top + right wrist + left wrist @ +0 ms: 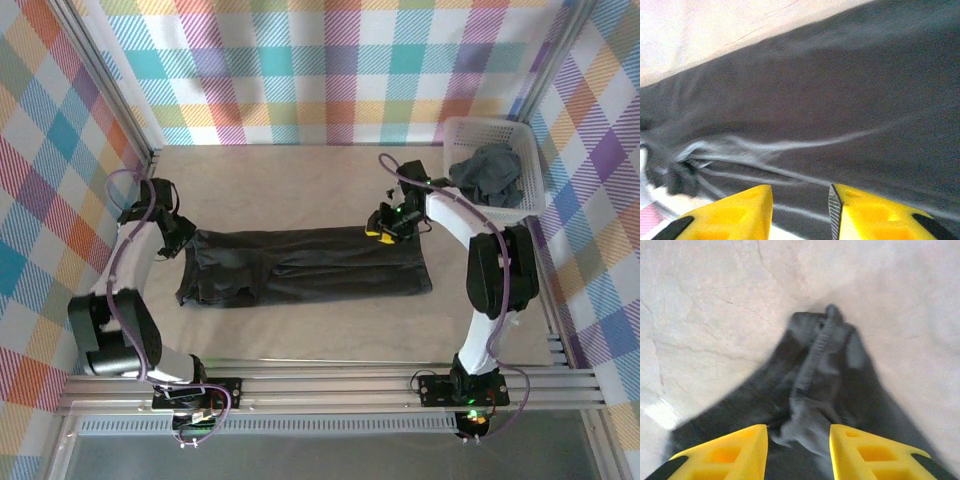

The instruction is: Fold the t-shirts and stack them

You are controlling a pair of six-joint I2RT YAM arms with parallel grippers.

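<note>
Charcoal soft cloth, a plain dark t-shirt (pixel 300 265), lies on the beige counter (pixel 280 180) as one long flat band. It runs from left to right in the middle of the counter, with some folds and creases along it.

At the left end of the t-shirt is the left claw (pixel 176 240). In the left wrist view, the left claw (pixel 799 452) has its yellow plastic fingers (pixel 735 452) a little apart, and a grey lump of the t-shirt (pixel 825 355) shows between the tips but lies below them, so the claw is not clamped on the cloth. Beyond the lump, the cloth narrows to a point on the pale counter (pixel 705 300).

The right claw (pixel 385 225) is at the far edge of the t-shirt, toward its right end. In the right wrist view the right claw (pixel 800 215) has its two yellow fingers close together with a narrow gap. The dark t-shirt (pixel 840 90) spreads out beyond them and passes into this gap. I cannot tell if the fingers press the cloth or only stand over it.

In the far right corner of the counter stands a white plastic lattice basket (pixel 480 121). Inside it lie crumpled t-shirts (pixel 490 172) of dark grey cloth, well apart from the flat one. Walls of coloured plaid fabric (pixel 330 60) stand around the counter.
</note>
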